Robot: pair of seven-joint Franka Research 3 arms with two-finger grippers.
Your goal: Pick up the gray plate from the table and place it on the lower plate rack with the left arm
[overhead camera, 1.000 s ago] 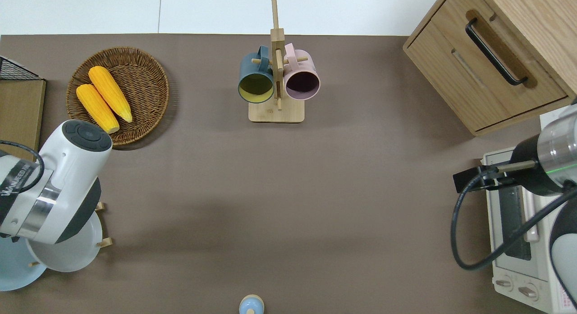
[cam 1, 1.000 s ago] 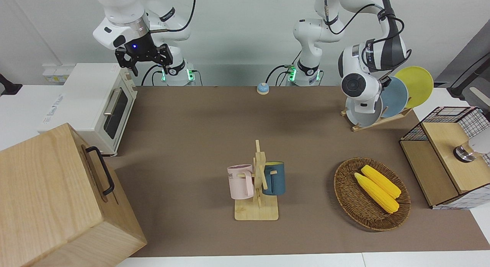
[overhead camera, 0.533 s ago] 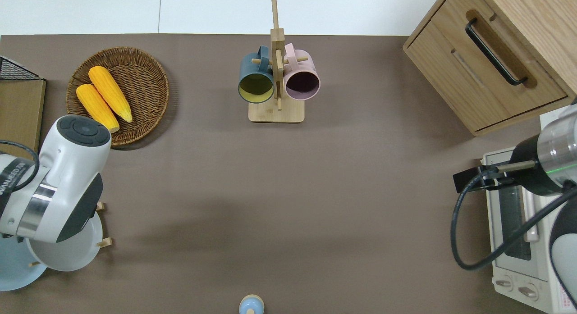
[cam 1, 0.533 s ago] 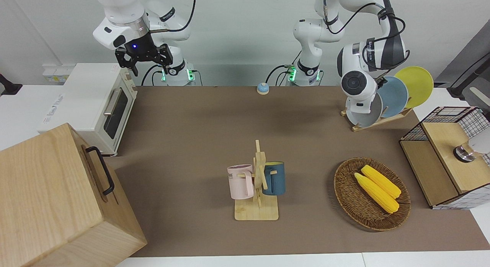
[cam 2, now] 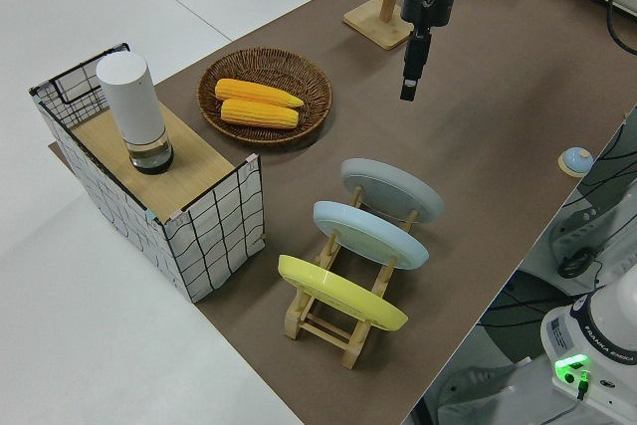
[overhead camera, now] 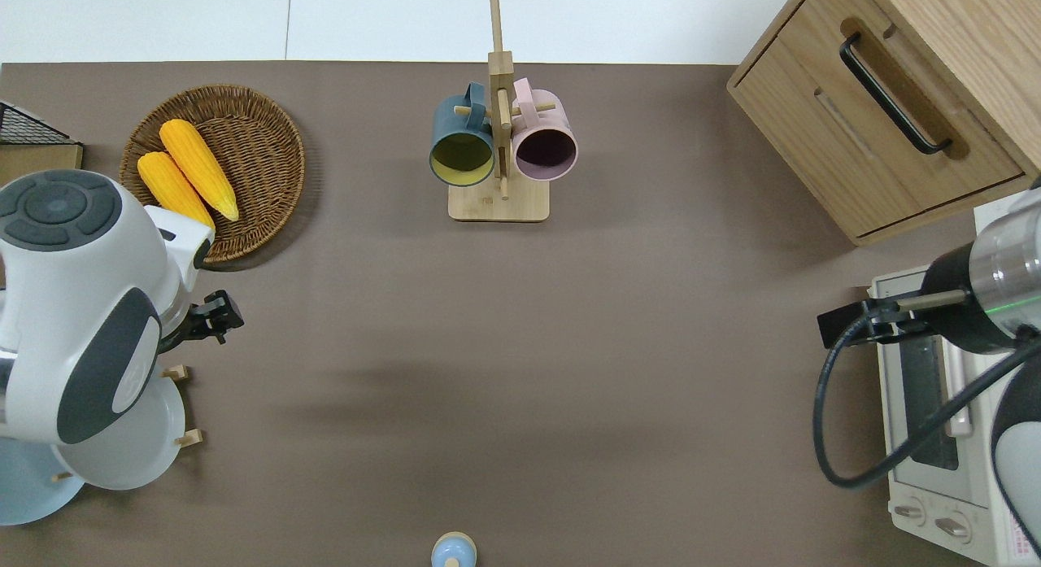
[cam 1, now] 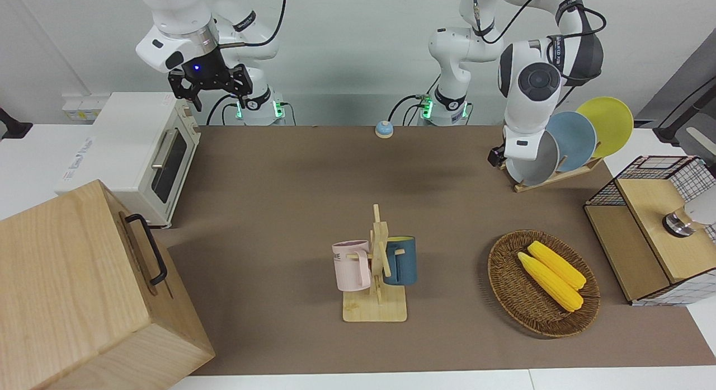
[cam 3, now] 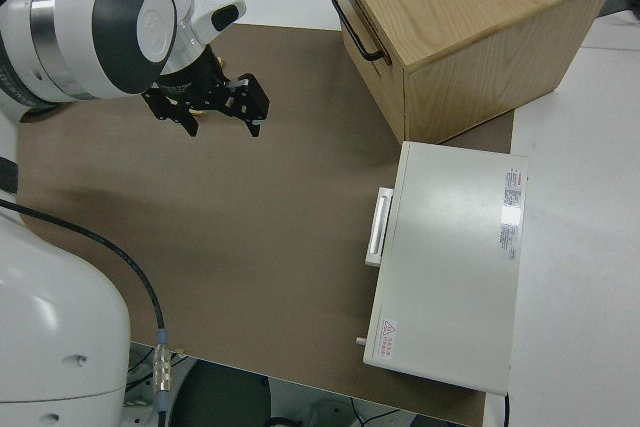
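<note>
The gray plate (cam 1: pixel 534 161) leans in the lowest slot of the lower plate rack (cam 1: pixel 554 177), at the left arm's end of the table (cam 1: pixel 279 183). It also shows in the overhead view (overhead camera: pixel 122 457) and the left side view (cam 2: pixel 391 189). A sky-blue plate (cam 1: pixel 575 139) and a yellow plate (cam 1: pixel 607 124) fill the higher slots. My left gripper (overhead camera: pixel 215 316) holds nothing and hangs clear of the plate, over bare table between the rack and the corn basket; it also shows in the left side view (cam 2: pixel 410 72). My right arm is parked, its gripper (cam 1: pixel 210 90) open.
A wicker basket (cam 1: pixel 503 289) with two corn cobs lies farther from the robots than the rack. A wire basket box (cam 1: pixel 654 228) stands beside it. A mug stand (cam 1: pixel 377 267) is mid-table. A toaster oven (cam 1: pixel 134 149) and wooden cabinet (cam 1: pixel 84 289) are at the right arm's end.
My left arm has swung away from the rack, so its gripper now shows clear of the gray plate. The plate stays in the rack. The right arm has not moved.
</note>
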